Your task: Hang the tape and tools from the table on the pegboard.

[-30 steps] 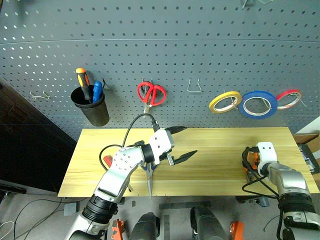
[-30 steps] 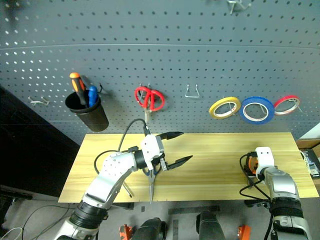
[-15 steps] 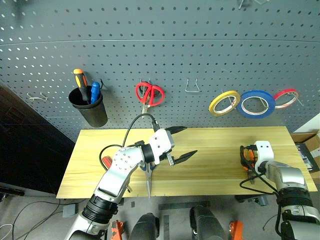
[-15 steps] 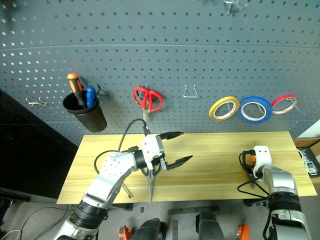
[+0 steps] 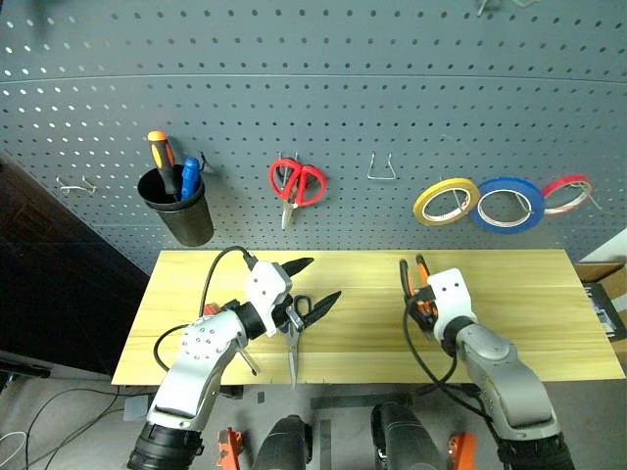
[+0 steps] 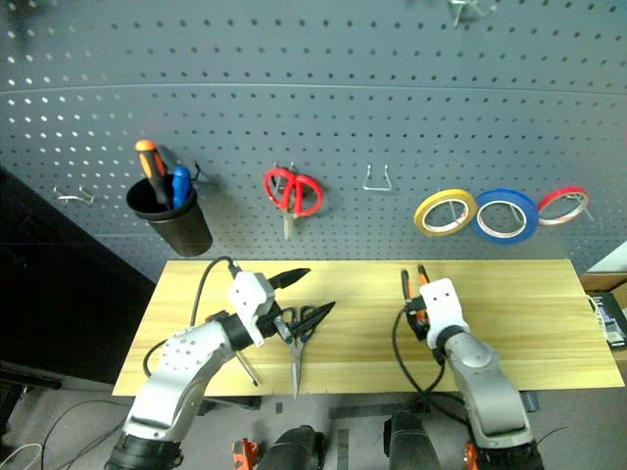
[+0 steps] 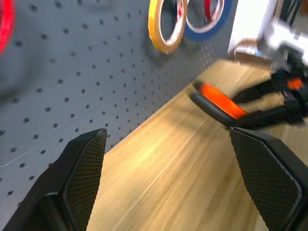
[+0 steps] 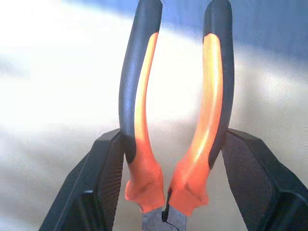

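R gripper (image 5: 415,294) now holds the small pliers (image 8: 178,120) w/ orange-and-black handles: fingers clamped on either side near the pivot, handles sticking up past the fingertips. A sec ago it sat low at the table's right end w/ the pliers under it; now it's lifted and swung in to mid-table, pliers off the wood, in front of the pegboard (image 5: 323,88)

L gripper (image 5: 315,282) wide open, nothing in it. It has slid toward the left side of the table (image 5: 529,294), so the dark blue-handled scissors (image 6: 298,338) it partly covered before now show more, though still partly covered, lying flat near the front edge, blades pointing at the edge. Red-handled screwdriver (image 5: 209,311) lies on the wood behind the L arm, mostly hidden

Board unchanged: yellowish tape roll (image 5: 445,199) hangs on its hook just beside the blue roll (image 5: 509,204) and red roll (image 5: 567,193); red scissors (image 5: 295,184) hang mid-board, black cup (image 5: 178,208) w/ screwdrivers at left, one wire hook (image 5: 381,168) bare between scissors and tapes
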`<state>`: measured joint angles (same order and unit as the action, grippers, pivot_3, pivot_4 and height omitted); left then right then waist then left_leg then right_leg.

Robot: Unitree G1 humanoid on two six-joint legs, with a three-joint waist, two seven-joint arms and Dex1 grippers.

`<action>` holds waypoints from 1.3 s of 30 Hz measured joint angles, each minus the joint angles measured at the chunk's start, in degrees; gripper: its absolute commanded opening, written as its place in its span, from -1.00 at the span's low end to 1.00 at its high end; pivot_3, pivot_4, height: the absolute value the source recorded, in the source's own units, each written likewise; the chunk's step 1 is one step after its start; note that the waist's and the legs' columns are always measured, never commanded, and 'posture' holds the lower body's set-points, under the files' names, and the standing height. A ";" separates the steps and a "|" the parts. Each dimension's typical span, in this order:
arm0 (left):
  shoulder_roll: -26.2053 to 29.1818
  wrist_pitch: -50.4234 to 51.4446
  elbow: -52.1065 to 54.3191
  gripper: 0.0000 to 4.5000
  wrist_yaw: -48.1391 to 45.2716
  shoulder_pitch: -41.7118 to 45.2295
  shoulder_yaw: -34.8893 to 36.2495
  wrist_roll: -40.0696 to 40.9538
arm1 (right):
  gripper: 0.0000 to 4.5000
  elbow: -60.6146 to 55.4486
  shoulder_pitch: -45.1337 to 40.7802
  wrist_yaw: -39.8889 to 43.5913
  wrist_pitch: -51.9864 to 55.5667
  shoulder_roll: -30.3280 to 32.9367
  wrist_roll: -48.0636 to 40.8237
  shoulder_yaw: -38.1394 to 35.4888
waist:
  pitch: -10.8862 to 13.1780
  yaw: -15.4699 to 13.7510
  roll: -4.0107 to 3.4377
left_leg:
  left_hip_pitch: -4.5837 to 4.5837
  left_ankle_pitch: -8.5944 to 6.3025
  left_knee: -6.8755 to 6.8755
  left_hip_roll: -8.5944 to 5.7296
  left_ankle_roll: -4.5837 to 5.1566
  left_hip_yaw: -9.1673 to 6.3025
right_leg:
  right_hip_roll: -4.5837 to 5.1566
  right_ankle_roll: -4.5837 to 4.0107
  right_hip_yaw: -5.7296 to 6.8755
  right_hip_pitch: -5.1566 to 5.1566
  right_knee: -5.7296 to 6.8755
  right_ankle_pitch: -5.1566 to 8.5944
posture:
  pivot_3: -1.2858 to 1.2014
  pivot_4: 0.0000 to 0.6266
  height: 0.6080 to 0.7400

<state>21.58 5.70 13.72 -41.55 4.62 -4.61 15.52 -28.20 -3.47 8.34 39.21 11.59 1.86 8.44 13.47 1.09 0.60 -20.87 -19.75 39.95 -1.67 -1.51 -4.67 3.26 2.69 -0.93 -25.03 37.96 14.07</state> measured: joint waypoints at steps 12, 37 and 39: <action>-0.52 2.88 3.79 0.92 -0.30 -2.62 2.52 7.19 | 0.24 -3.46 -21.02 -5.83 -13.29 -5.52 10.61 7.67 | 0.01 0.79 0.02 | 0.00 0.01 -0.06 0.03 -0.01 0.06 | -0.11 -0.04 0.00 -0.12 0.04 -0.02 | 0.05 -0.31 1.00; -2.19 3.83 3.92 0.92 2.73 3.44 0.36 6.66 | 0.24 34.61 -36.05 -9.45 -39.94 -7.26 8.39 -0.76 | -0.07 0.59 0.07 | -0.06 0.01 -0.10 0.01 0.00 0.22 | -0.09 -0.05 -0.05 -0.23 0.06 -0.02 | 0.08 -0.38 1.00; -2.17 3.84 3.64 0.92 2.82 3.44 0.37 6.57 | 0.24 34.40 -34.13 -9.77 -38.41 -8.36 7.86 -1.18 | -0.07 0.55 0.06 | -0.08 0.01 -0.09 0.00 0.00 0.24 | -0.09 -0.05 -0.07 -0.26 0.09 -0.02 | 0.08 -0.38 1.00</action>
<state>19.41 9.54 17.36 -38.73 8.06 -4.24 22.08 6.20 -37.60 -1.43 0.80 3.23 9.73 7.25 13.41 1.64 0.67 -20.94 -19.74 39.87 -1.68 -1.52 -4.44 3.18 2.64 -1.00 -25.29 38.05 14.04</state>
